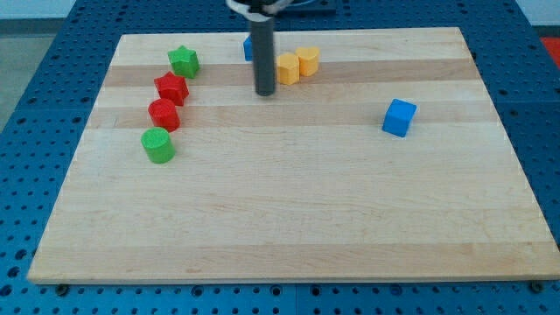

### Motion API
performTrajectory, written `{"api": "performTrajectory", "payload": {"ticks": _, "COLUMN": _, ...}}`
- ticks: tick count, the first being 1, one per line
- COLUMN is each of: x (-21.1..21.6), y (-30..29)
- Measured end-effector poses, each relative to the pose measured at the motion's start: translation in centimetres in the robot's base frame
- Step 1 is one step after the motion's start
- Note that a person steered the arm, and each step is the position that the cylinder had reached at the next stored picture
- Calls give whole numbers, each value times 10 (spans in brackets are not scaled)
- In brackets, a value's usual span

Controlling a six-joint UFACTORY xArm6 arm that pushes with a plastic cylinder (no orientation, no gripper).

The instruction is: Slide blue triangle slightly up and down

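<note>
1. The blue triangle block (248,47) lies near the view's top edge of the pale wooden board (289,219). It is mostly hidden behind the dark rod, so only a small blue part shows on the rod's left side and its shape cannot be confirmed.
2. My tip (264,92) rests on the board just below this blue piece, beside the yellow blocks on its right. The arm has no pincer, so nothing opens or closes.
3. To do the step well, I judge the tip should meet the block at the middle of its lower side and push a short way up, because the board's edge is close. Then it should go around and push back down.
4. The count:
   - two green blocks (184,60) (158,145)
   - two red blocks (171,87) (164,115)
   - two yellow blocks (288,68) (308,60)
   - one blue cube (399,117)
   - the blue triangle block
</note>
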State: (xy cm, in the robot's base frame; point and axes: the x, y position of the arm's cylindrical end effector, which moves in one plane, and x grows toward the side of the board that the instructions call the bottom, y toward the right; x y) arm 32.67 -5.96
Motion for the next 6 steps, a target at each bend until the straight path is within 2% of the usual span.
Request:
{"api": "performTrajectory", "payload": {"ticks": 1, "x": -39, "y": -27}}
{"api": "performTrajectory", "payload": {"ticks": 4, "x": -126, "y": -42}}
{"api": "performTrajectory", "payload": {"ticks": 5, "x": -130, "y": -8}}
{"api": "performTrajectory", "payload": {"ticks": 6, "x": -111, "y": 11}}
